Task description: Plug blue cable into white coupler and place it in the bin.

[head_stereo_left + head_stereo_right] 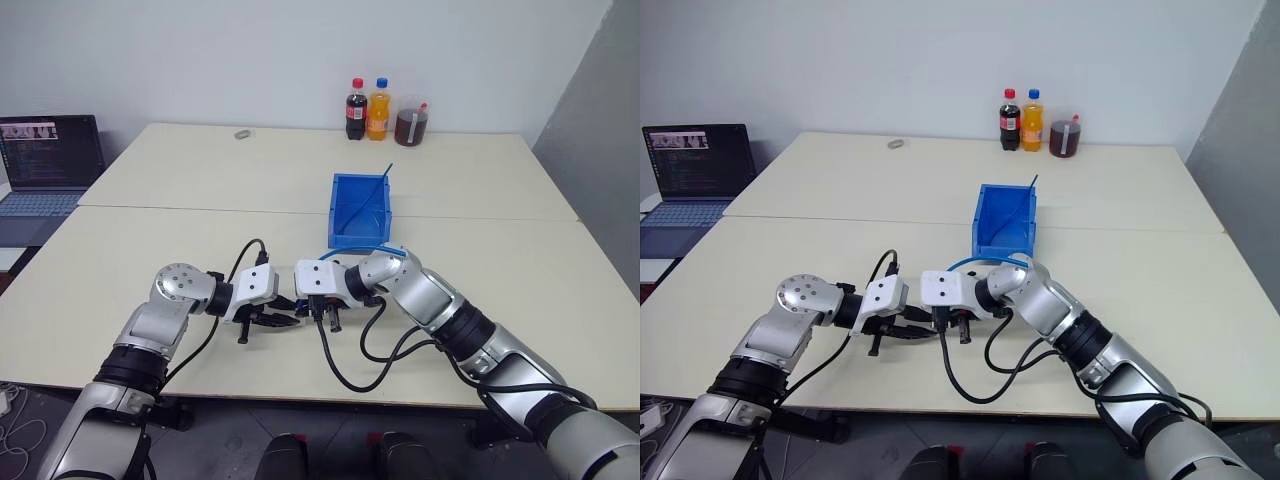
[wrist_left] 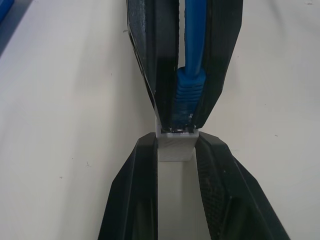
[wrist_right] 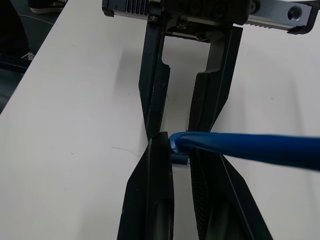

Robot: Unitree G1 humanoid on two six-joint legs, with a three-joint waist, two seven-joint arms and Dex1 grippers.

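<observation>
A: Where are the two grippers?

B: They meet tip to tip low over the near part of a pale table (image 1: 150, 250). The left gripper (image 1: 283, 305) reaches in from the left, the right gripper (image 1: 317, 312) from the right, both angled downward.

A: What does the left one hold?

B: The coupler (image 2: 175, 146), a small white block. Its two black fingers (image 2: 134, 195) stand narrow, one pressed to each side of the block, which sits at their tips.

A: And the right one?

B: Its jaws are clamped on the cable's plug, at the ribbed blue boot. In the left wrist view the cable runs down between those fingers, and the boot's plug end sits at the mouth of the coupler, touching it. How far in the plug has gone I cannot tell.

A: Where does the rest of the cable go?

B: In the right wrist view it leaves the fingertips sideways as a thick blue line. From the head views it arches back over the right wrist.

A: And the bin?

B: The bin (image 1: 345, 205) stands farther back on the table, just beyond the right wrist, open side up. A thin blue wire (image 1: 384, 180) leans out of its far corner.

A: Anything else around?

B: Two bottles (image 1: 367, 108) and a jug (image 1: 410, 122) at the far edge, and a laptop (image 1: 40, 170) off to the left.
</observation>
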